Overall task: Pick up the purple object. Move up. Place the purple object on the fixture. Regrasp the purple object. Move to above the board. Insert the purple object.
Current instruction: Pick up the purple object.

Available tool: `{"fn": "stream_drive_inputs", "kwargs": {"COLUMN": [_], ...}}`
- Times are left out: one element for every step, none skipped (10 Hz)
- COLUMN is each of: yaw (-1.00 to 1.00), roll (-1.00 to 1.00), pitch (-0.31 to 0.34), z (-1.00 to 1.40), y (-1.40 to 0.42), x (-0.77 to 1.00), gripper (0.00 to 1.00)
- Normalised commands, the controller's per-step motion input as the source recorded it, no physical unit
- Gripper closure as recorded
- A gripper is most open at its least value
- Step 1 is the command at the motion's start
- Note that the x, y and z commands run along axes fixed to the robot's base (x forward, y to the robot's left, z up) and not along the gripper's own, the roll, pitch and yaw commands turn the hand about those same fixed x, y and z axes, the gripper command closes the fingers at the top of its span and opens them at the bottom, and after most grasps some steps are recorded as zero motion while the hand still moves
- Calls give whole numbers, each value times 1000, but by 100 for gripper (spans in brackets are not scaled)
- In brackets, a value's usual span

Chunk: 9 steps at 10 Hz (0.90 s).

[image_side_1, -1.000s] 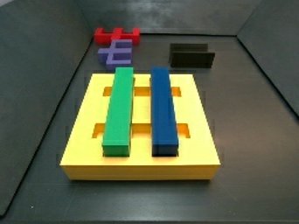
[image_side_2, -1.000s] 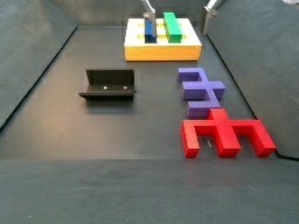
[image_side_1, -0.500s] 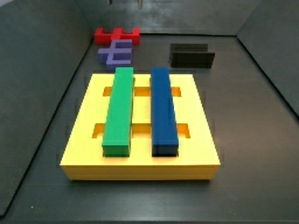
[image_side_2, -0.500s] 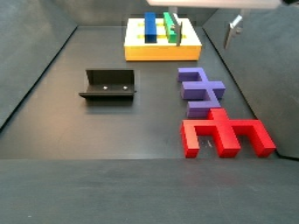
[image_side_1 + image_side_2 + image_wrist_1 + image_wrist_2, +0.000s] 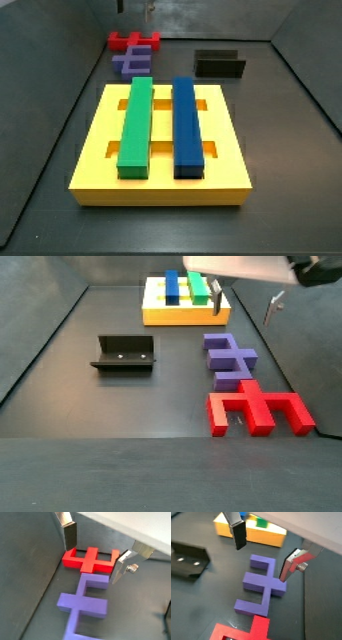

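Gripper (image 5: 261,556): raised above the floor over the purple object, fingers (image 5: 69,534) spread wide apart, nothing between them.

Purple object (image 5: 230,360): flat on the dark floor, untouched, just beside the red block (image 5: 258,410); in a side view it lies between the red block and the board.

Red block: flat on the floor, prongs away from the purple object (image 5: 85,602).

Fixture (image 5: 126,353): standing apart from both blocks, unoccupied.

Board (image 5: 163,146): yellow slab carrying a green bar (image 5: 136,123) and a blue bar (image 5: 187,124), side by side.
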Motion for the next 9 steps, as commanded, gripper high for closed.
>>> {"fn": "stream_drive_inputs", "kwargs": {"yaw": [-914, -911, -911, -983, -997, -920, -860, -854, -857], "roll": [0, 3, 11, 26, 0, -169, -247, -256, -250], "pitch": [-20, -11, -14, -14, -19, -133, -267, -284, -284], "z": [-240, -214, -194, -174, -234, -363, -329, -297, -283], "y": [0, 0, 0, 0, 0, -6, -57, -69, -69], "x": [-217, -220, -214, -177, -146, -86, -149, -146, -134], "gripper": [0, 0, 0, 0, 0, 0, 0, 0, 0]}}
